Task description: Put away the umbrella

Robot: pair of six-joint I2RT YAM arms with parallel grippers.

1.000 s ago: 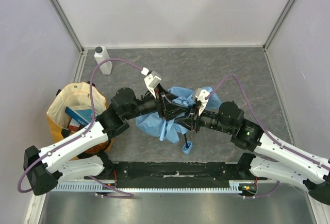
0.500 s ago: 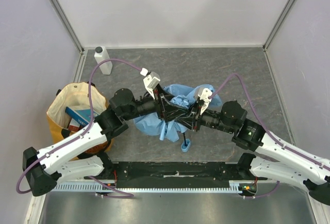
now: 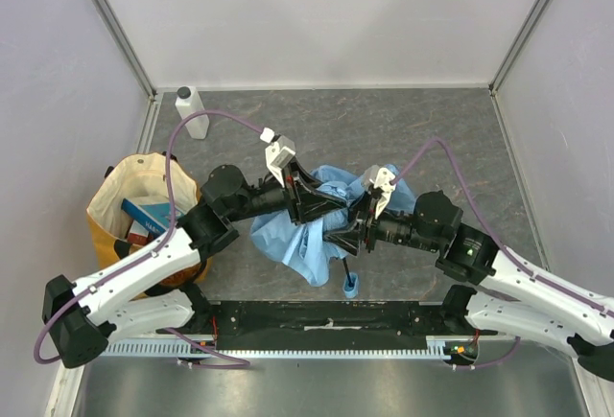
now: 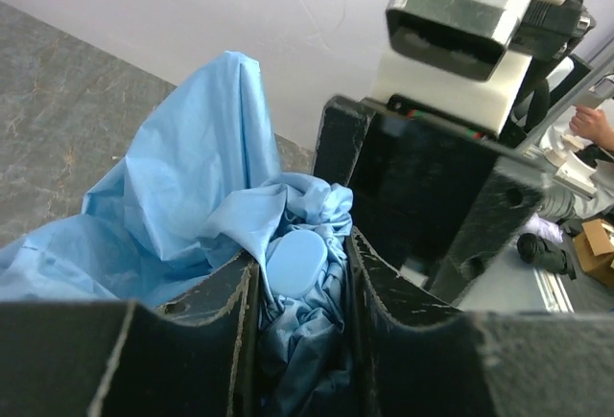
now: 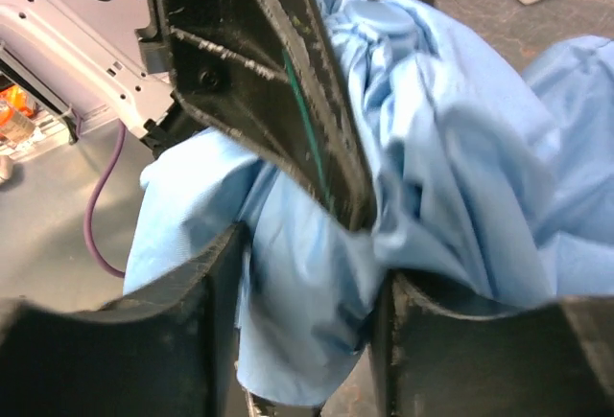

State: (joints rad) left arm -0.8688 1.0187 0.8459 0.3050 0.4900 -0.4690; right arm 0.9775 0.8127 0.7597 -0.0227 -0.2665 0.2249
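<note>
The umbrella (image 3: pixel 305 235) is a crumpled bundle of light sky-blue fabric held above the middle of the table, between my two arms. Its small blue strap loop (image 3: pixel 351 289) hangs on a black shaft near the front edge. My left gripper (image 3: pixel 322 202) comes in from the left, and in the left wrist view it (image 4: pixel 302 278) is shut on bunched fabric around a rounded blue cap (image 4: pixel 295 259). My right gripper (image 3: pixel 342 236) comes in from the right. In the right wrist view it (image 5: pixel 307 288) stands open, fabric (image 5: pixel 451 139) hanging loosely between its fingers.
A yellow-and-cream tote bag (image 3: pixel 107 195) stands open at the left with a blue book (image 3: pixel 149 214) inside. A white plastic bottle (image 3: pixel 191 112) stands at the back left. Grey walls enclose the table on three sides.
My left gripper shut on the fabric. My right jaws widened and drew back toward the right. The fabric bundle sagged toward the front edge.
</note>
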